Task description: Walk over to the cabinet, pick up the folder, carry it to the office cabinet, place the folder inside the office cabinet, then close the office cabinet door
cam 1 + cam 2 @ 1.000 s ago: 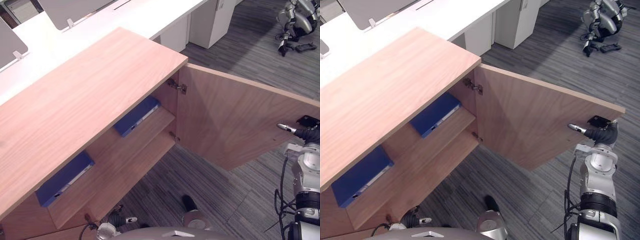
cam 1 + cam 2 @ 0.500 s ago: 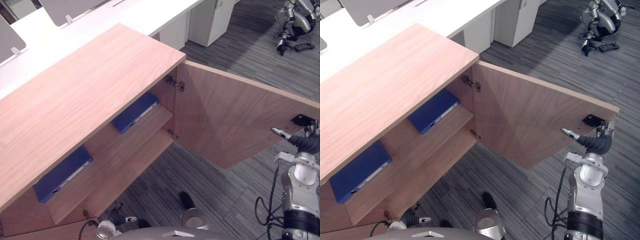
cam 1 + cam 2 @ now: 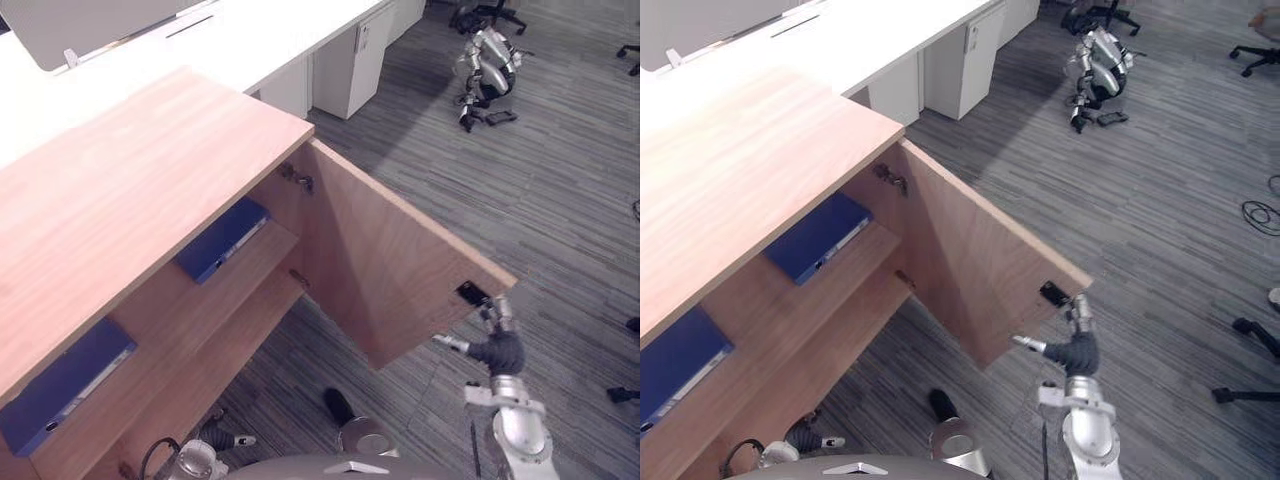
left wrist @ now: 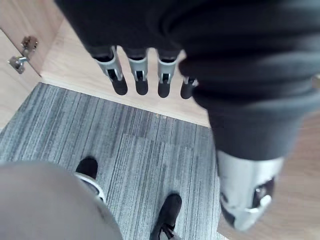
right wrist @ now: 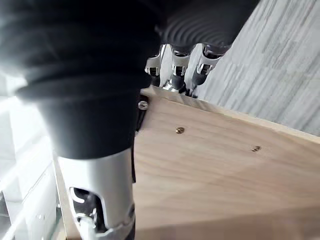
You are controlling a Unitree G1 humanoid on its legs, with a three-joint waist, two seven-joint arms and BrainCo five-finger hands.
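Folder placing looks done: a blue folder (image 3: 222, 239) lies flat on the shelf (image 3: 165, 312) inside the cabinet (image 3: 130, 200), at the hinge end, and a second folder (image 3: 62, 385) lies flat toward the shelf's other end, well apart from the first. Which of the two is the one the task means, I cannot tell. Neither hand carries anything.

What is left, as I judge it, is the closing. The door (image 3: 390, 260) stands wide open, swung out from the cabinet's right edge over the carpet. The right hand (image 3: 500, 350) is at the door's free edge, just beside the black latch plate (image 3: 472, 294). Its fingers (image 5: 175, 65) are straight and lie against that edge, with the thumb spread out to the side, so it looks set to push, not to grip. In the right wrist view the fingertips reach just past the edge of the board, and how firmly they bear on it I cannot tell.

The left hand (image 4: 137, 67) hangs low in front of the cabinet's bottom board, fingers straight and relaxed, with nothing in it.

The next move calls for swinging the door through its whole arc until its free edge meets the cabinet.
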